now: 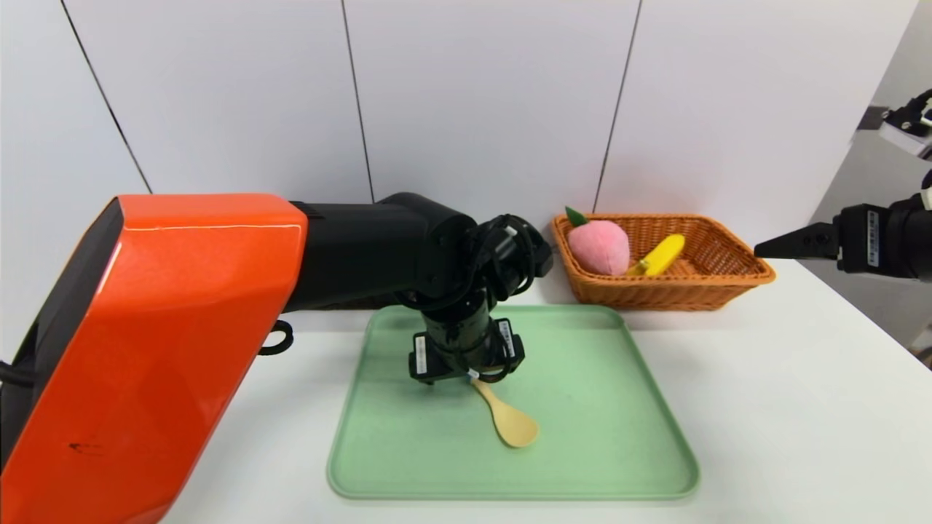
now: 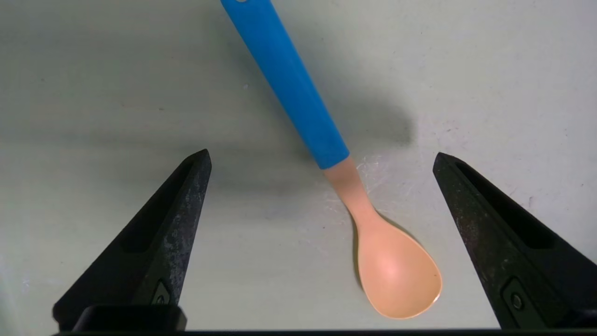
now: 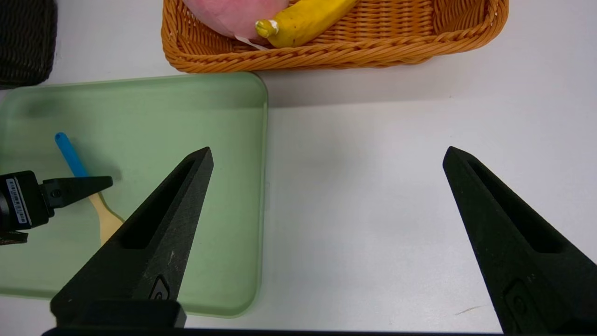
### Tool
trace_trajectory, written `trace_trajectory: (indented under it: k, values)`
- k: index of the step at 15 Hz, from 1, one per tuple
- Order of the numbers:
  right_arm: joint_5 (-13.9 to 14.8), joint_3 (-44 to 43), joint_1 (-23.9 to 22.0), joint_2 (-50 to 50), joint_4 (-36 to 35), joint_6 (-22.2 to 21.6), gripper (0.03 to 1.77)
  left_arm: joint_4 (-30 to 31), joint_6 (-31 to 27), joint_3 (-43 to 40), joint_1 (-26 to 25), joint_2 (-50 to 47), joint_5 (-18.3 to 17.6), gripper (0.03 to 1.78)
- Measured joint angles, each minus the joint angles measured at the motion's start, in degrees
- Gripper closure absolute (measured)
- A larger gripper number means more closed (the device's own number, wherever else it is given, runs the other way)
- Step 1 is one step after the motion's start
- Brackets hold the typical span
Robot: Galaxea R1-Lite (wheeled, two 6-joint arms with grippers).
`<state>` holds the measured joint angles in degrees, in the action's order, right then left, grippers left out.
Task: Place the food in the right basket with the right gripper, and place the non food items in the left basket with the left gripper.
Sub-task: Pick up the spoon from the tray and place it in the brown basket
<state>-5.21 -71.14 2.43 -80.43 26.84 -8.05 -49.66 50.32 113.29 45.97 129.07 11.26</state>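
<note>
A tan spoon with a blue handle [image 1: 508, 423] lies on the green tray [image 1: 619, 437]. My left gripper [image 2: 322, 154] hangs open just above the tray, pointing down. Its jaws straddle the spoon [image 2: 396, 270] where the blue handle meets the tan neck, without touching it. The pink peach [image 1: 598, 246] and the yellow banana [image 1: 661, 255] lie in the right basket [image 1: 728, 280], the orange one at the back. My right gripper [image 1: 761, 251] is held open and empty over the table to the right of that basket. A corner of the dark left basket [image 3: 23, 42] shows behind the tray.
The tray [image 3: 186, 116] sits mid-table, its far right corner close to the orange basket [image 3: 326, 56]. My left arm's orange and black housing [image 1: 145, 349] fills the left of the head view. A white panelled wall [image 1: 473, 94] stands behind the table.
</note>
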Motion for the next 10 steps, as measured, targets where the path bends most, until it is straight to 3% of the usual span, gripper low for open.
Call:
trace_trajectory:
  k: [10]
  values:
    - [0.0, 0.0, 0.0, -0.1, -0.1, 0.0, 0.10, -0.1, -1.0, 0.0, 0.0, 0.8, 0.1, 0.12]
